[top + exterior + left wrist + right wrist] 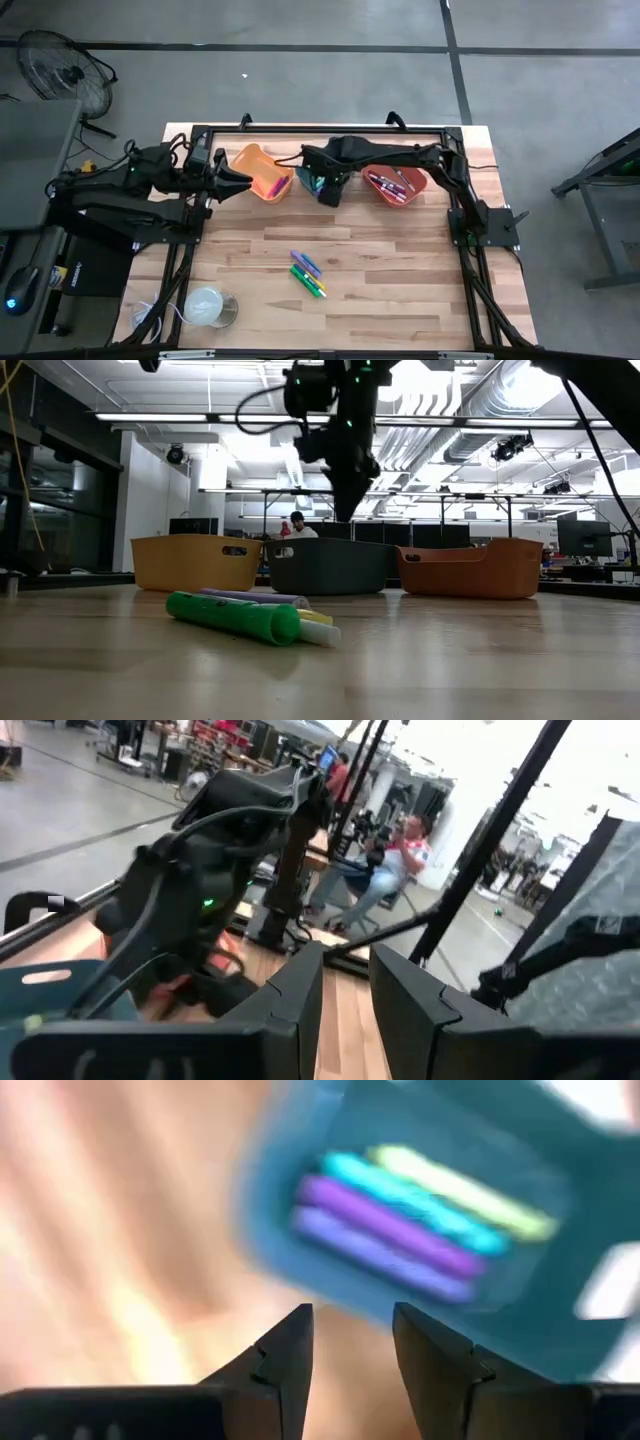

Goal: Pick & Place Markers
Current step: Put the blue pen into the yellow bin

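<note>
The right gripper point(330, 187), fingers apart and empty, hangs at the high view's centre over the dark bin point(318, 181), with loose markers point(307, 274) lying well below it.

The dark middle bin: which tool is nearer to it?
Right. The right tool hovers directly over the dark middle bin, fingers open and empty. The left tool hovers near the yellow-orange bin.
</note>
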